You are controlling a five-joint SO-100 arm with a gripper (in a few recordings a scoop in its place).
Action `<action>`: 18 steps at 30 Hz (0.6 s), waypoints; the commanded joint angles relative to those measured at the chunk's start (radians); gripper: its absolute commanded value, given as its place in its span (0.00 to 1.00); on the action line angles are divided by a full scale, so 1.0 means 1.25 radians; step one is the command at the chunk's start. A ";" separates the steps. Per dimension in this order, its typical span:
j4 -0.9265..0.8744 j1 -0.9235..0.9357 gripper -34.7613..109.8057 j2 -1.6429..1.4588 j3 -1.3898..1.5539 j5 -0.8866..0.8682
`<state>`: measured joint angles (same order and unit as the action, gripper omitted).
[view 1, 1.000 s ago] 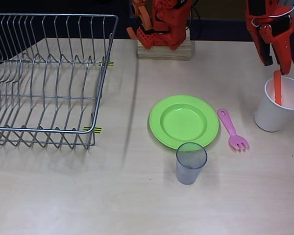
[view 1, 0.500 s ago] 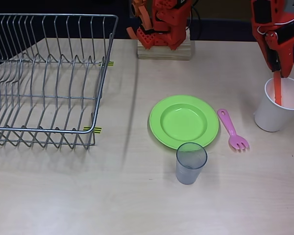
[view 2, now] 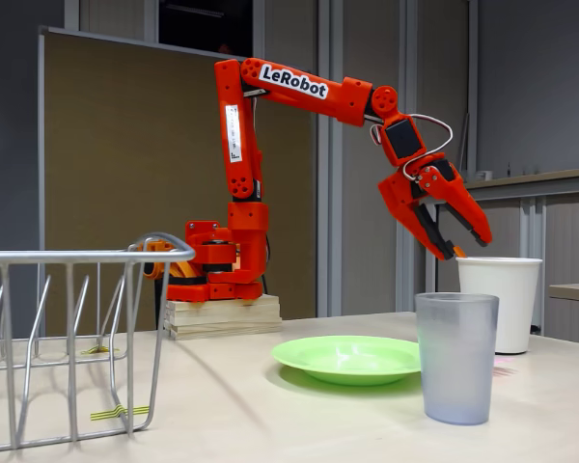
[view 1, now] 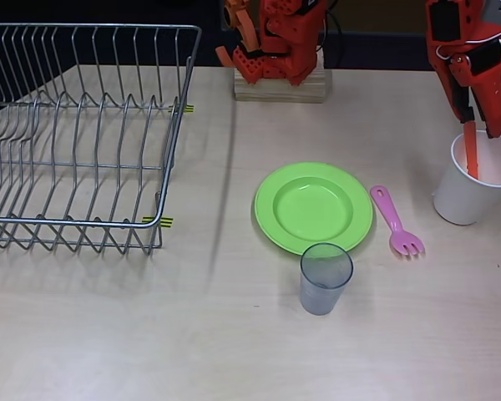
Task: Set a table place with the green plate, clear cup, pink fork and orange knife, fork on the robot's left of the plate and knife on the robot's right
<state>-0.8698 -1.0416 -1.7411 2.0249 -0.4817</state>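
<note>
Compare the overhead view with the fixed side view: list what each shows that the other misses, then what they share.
Overhead alone: the pink fork lying on the table right of the plate, and the orange knife standing inside the white cup. Fixed view alone: the arm's full reach and its LeRobot label. Both: the green plate, clear cup, wire dish rack, and gripper over the white cup.

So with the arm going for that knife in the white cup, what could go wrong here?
The orange knife stands in the white cup, with the gripper right at its top. A skewed pull could tip the cup. The cup stands close to the pink fork, so a toppling cup might knock it.
</note>
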 commanded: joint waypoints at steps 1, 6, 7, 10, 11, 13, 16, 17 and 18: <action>-0.007 -0.009 0.39 -0.026 -0.004 0.004; -0.002 -0.006 0.36 -0.020 0.004 0.007; 0.004 -0.004 0.36 -0.020 0.009 0.010; 0.021 0.000 0.36 -0.021 0.027 0.016; 0.026 0.001 0.35 -0.021 0.032 0.020; 0.033 0.004 0.35 -0.021 0.042 0.023; 0.044 0.006 0.33 -0.025 0.053 0.032; 0.045 0.007 0.32 -0.025 0.053 0.036; 0.045 0.009 0.31 -0.025 0.053 0.038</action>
<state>-0.8176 -1.0354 -1.7411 2.0785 -0.4433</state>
